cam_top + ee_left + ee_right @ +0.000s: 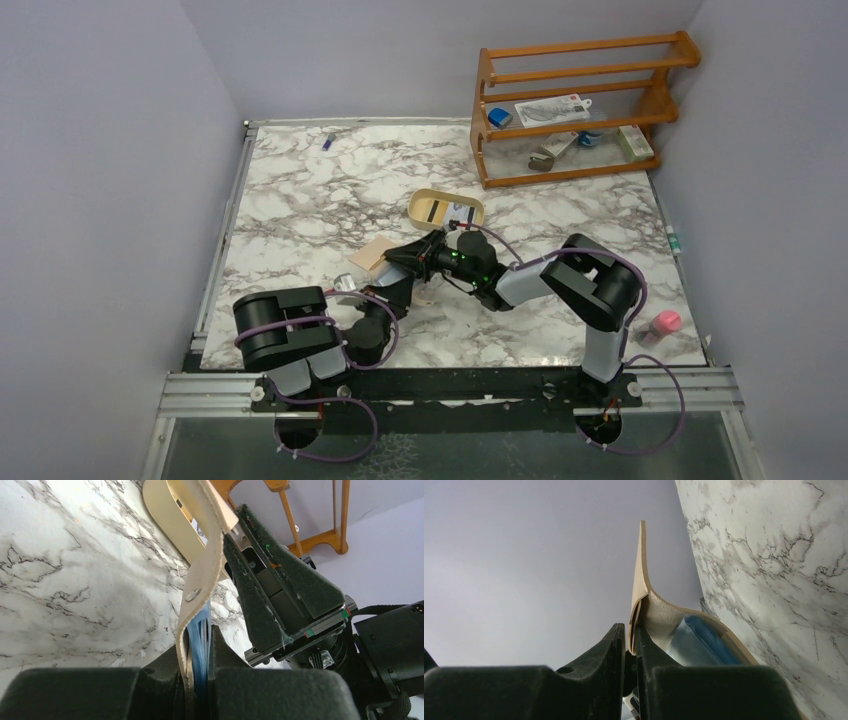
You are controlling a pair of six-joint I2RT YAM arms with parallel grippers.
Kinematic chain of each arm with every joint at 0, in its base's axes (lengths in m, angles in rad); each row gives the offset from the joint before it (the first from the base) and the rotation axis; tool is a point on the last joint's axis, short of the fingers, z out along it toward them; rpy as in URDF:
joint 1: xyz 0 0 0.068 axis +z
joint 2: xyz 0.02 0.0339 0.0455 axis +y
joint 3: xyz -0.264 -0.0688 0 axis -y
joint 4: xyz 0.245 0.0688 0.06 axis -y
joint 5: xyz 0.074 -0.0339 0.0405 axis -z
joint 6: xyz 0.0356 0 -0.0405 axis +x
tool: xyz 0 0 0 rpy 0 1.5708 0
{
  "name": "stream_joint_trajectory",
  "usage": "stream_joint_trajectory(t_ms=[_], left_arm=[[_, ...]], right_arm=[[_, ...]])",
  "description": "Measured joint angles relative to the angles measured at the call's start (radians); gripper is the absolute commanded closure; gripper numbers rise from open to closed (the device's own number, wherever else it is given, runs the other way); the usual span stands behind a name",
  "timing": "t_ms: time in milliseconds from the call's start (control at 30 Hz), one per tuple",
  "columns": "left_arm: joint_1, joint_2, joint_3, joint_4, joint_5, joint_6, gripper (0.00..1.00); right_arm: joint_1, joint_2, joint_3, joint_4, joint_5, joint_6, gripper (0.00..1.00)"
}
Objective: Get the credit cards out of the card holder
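Note:
The tan card holder [372, 255] is held off the table between both grippers. In the left wrist view my left gripper [200, 636] is shut on its lower part, with the edges of the blue credit cards [200, 625] pinched between the jaws. The holder's flap [207, 550], with its snap, curves up to my right gripper's fingers [270, 580]. In the right wrist view my right gripper [630, 632] is shut on the edge of the tan flap [640, 575], and the pale blue cards [696, 639] sit in the opened pocket beside it. From above, the two grippers meet, left [398, 287] and right [402, 258].
An oval tan tray [445, 208] lies just behind the grippers and shows in the left wrist view [165, 515]. A wooden rack [580, 110] with small items stands at the back right. A pink item [665, 322] lies at the right edge. A small pale thing [345, 283] lies by the left arm.

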Motion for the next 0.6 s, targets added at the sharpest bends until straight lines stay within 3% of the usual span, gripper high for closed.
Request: stream_joint_trajectory(t_ms=[600], left_arm=[[0.0,0.054,-0.002,0.0,-0.021,-0.104,1.0]], right_arm=[[0.011,0.0,0.001,-0.018,0.0,-0.017,0.78]])
